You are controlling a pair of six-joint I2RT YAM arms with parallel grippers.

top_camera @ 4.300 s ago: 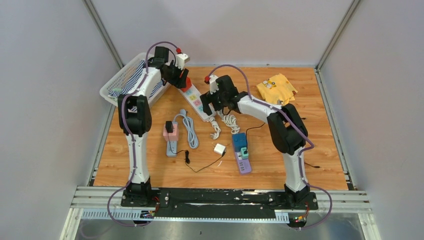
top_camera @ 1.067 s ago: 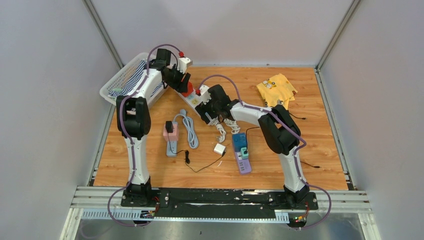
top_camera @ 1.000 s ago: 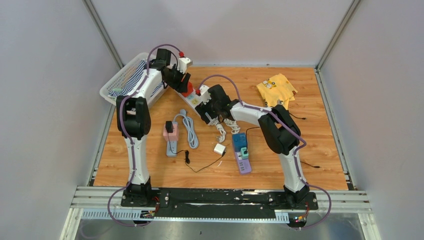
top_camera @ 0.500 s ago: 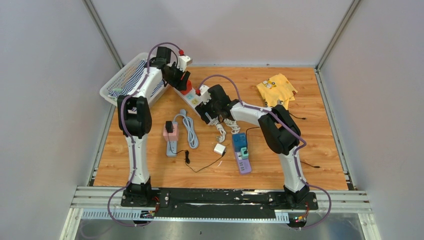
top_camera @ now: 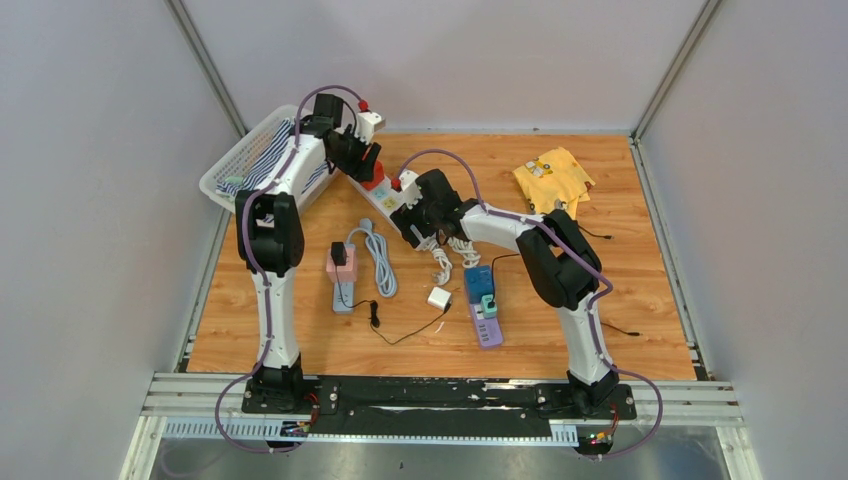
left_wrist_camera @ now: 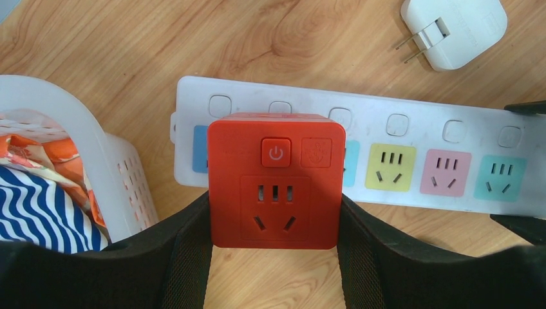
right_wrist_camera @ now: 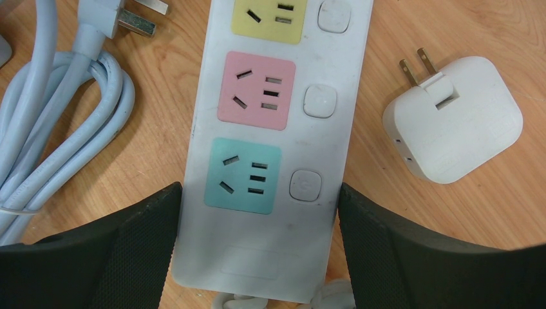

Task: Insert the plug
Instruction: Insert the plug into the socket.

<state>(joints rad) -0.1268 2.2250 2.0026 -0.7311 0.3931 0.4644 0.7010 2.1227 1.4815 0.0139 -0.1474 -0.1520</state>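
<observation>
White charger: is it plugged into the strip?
No, the charger lies on the table beside the strip, its prongs bare.

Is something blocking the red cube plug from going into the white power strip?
Nothing visible does. The left fingers hold the red cube plug right over the white power strip; the white charger lies off beside it. Under the cube is hidden.

Left arm (top_camera: 268, 228) extended to the far left, wrist pitched downward. Left pincer (left_wrist_camera: 275, 219) closed, both fingers pressed against the sides of the red adapter cube (left_wrist_camera: 275, 161). Right arm (top_camera: 560, 262) reaching inward to the left, elbow raised. Right pincer (right_wrist_camera: 257, 225) clamped across the end of the white power strip (right_wrist_camera: 277, 96).
</observation>
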